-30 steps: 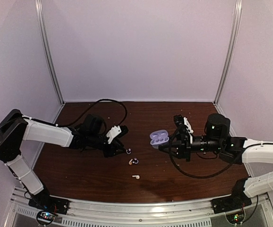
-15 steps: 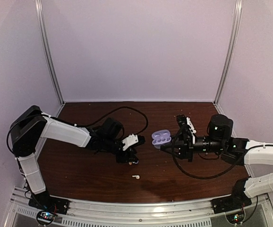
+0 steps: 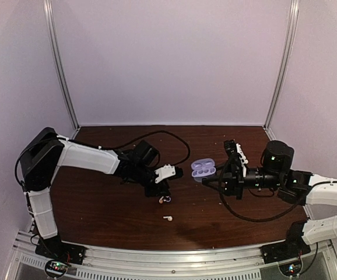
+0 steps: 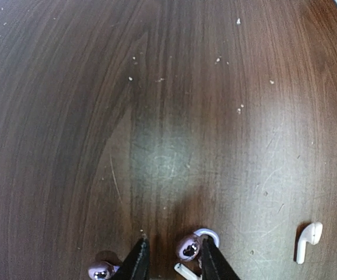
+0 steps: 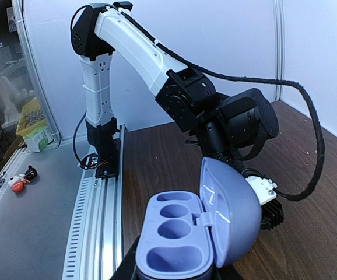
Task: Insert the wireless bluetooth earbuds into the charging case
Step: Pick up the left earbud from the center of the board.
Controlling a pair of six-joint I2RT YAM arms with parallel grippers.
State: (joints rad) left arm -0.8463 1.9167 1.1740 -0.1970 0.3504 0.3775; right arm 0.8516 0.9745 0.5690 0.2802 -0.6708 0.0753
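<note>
My left gripper (image 4: pixel 174 258) stands open low over the table, its fingers straddling a dark purple earbud (image 4: pixel 189 247) that lies against the right finger, with a gap to the left one. A white stem piece (image 4: pixel 186 271) shows just beneath it. A second purple earbud (image 4: pixel 100 270) lies outside the left finger. A white earbud (image 4: pixel 307 239) rests apart, to the right (image 3: pixel 167 218). My right gripper (image 3: pixel 208 179) is shut on the lilac charging case (image 5: pixel 186 239), lid (image 5: pixel 232 216) open, its wells bare.
The left arm's black cable (image 3: pixel 157 137) loops across the back of the brown table (image 3: pixel 110 210). An aluminium rail (image 3: pixel 157 256) runs along the near edge. White walls close in the back and both sides.
My left gripper has swung right and settled over the earbuds, its fingers now around the purple one. The right gripper has drifted slightly right with the case.
</note>
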